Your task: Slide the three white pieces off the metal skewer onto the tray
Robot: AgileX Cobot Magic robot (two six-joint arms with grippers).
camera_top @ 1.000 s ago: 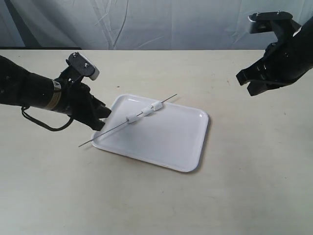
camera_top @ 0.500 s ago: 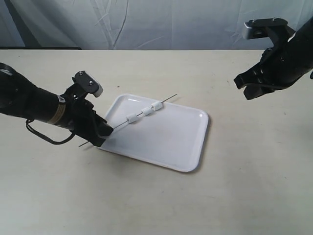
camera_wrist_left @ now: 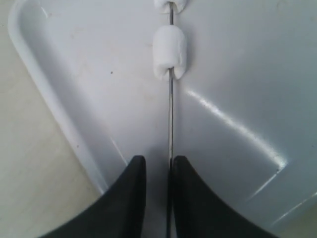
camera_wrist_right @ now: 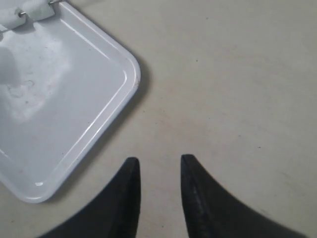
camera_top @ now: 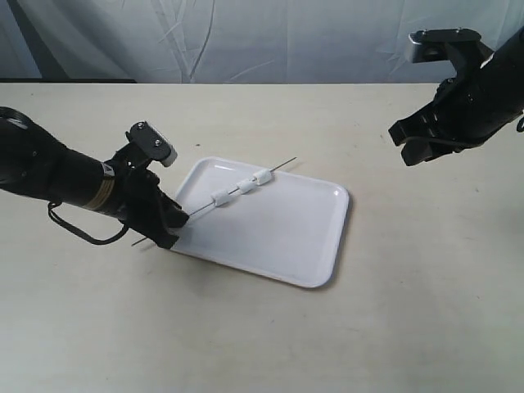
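Looking at the table point(camera_top: 393, 311) first: it's plain beige, with the tray point(camera_top: 278, 246) sitting mid-table.

Left gripper point(camera_top: 169, 227) is down at the tray's left rim. In the wrist view its jaws are closing but still much wider apart than the rod, with the skewer point(camera_top: 232, 193) running between them. I read that as a pinch about to close on the near end.

Right gripper point(camera_top: 412, 148) hangs high on the right, well apart from the tray. Its jaws are moderately open and hold nothing, with only bare table and a tray corner under them.

The skewer lies diagonally over the tray's far-left part. Its near end pokes out past the rim and its free tip points to the far edge. All three pieces point(camera_top: 245, 187) are on the rod and over the tray, none off yet. The nearest one sits a short way up from the left fingers point(camera_wrist_left: 190, 198).

Step in hand, my read: secure the rod, then bring the right arm in to strip it.
- Make the left pinch firm, since a thin rod will likely swivel or roll under side load.
- The right jaws should straddle the rod between the left gripper and the nearest piece — loose on the rod, snug enough to catch the pieces.
- Push along the rod axis toward the free tip.
- Keep the tip low and inside the rim so the pieces don't roll off.

Writing: there's a small tan sticker point(camera_top: 101, 187) on the left arm, too small to read. No other labels are legible.
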